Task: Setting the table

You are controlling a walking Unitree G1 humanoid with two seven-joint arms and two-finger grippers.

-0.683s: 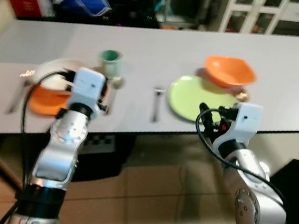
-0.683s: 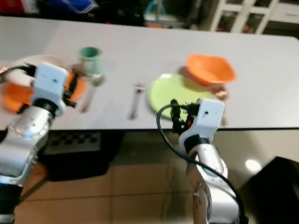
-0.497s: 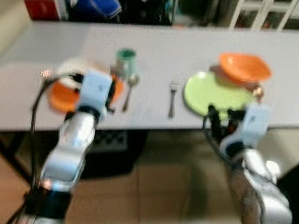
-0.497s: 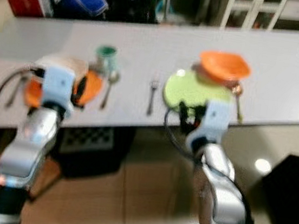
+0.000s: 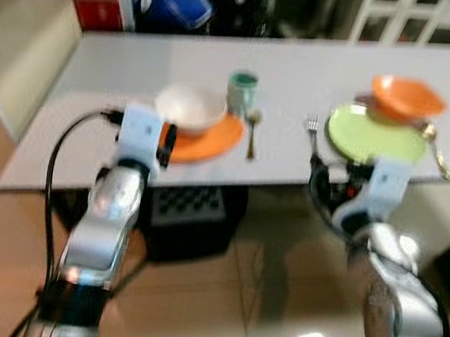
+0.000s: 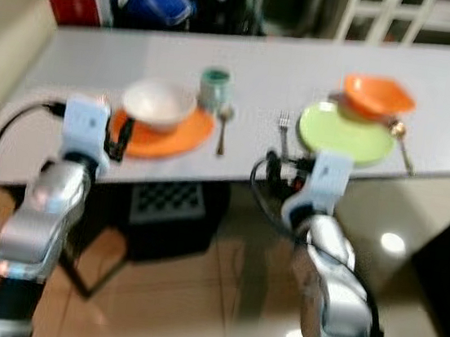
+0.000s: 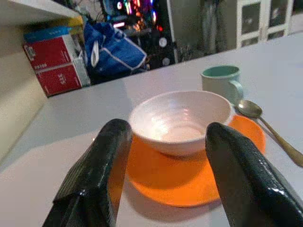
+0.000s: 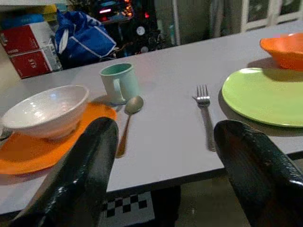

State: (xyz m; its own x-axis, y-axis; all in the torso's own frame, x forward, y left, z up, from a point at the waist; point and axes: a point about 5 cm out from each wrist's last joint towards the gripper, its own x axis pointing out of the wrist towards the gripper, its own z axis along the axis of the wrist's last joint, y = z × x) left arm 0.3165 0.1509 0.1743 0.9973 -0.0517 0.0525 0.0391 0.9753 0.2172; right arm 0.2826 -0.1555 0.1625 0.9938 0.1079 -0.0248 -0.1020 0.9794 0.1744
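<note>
1. Head views are blurred; the grey table (image 5: 139, 67) runs across the upper half of the frame.
2. Centre-left, a white bowl (image 5: 190, 107) sits on an orange plate (image 5: 213, 134), with a teal mug (image 5: 242, 92) and a spoon (image 5: 252, 127) just right of it.
3. Further right: a fork (image 5: 312, 128), a green plate (image 5: 375, 136), and an orange bowl (image 5: 406, 96) at its far edge.
4. Left gripper (image 7: 163, 156) is spread wide, empty, fingers framing the white bowl from the near table edge.
5. Right gripper (image 8: 163, 156) is spread too, holding nothing, below the fork and spoon.

glossy white bowl (image 7: 179, 120), shiny metal fork (image 8: 206, 119)
</note>
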